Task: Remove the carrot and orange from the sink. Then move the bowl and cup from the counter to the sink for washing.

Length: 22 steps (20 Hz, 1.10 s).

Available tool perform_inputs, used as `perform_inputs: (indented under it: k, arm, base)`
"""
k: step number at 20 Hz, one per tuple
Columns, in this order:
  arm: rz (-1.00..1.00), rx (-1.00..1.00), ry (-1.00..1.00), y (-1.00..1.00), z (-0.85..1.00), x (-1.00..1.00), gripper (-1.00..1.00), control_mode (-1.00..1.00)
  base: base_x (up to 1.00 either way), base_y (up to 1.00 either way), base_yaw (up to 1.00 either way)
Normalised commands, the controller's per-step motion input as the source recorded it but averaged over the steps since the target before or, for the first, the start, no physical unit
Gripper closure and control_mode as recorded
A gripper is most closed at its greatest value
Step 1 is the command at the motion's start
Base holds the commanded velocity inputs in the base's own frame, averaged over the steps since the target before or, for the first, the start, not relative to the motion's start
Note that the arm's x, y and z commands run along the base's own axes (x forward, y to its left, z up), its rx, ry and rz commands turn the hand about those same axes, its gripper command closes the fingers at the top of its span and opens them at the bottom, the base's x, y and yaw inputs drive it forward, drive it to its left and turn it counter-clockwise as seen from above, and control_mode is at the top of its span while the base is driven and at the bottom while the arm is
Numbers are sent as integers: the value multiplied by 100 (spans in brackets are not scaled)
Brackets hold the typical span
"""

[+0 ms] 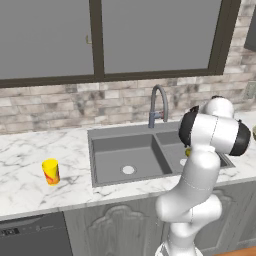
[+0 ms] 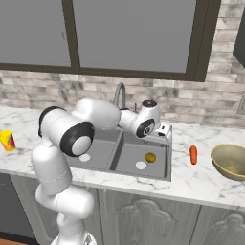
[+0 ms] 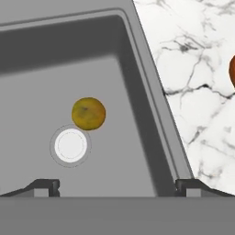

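The dull olive-yellow orange lies on the floor of the sink's right basin, just above the pale drain; it also shows as orange. My gripper hangs open and empty above that basin, near its right rim, seen as gripper. The carrot lies on the counter right of the sink; its edge shows as carrot. The bowl sits further right. The yellow cup stands on the counter left of the sink.
The arched grey faucet rises behind the sink, close to my forearm. A brick wall and dark window frame stand behind the counter. A dark appliance front sits under the counter at the left.
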Motion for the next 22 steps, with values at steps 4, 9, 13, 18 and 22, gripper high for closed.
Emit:
perform_inputs:
  k: [4,9,13,18,22]
  arm:
    - [0,0,0,31,-9,12,-100,-100]
    - [0,0,2,24,-13,21,-100,-100]
    - [0,0,8,8,-13,25,-100,-100]
    - [0,0,8,-1,-13,25,-100,-100]
    - [0,0,5,0,-9,30,-100,-100]
  base:
    - [0,0,0]
    - [0,0,0]
    - [0,0,0]
    - [0,0,0]
    - [0,0,0]
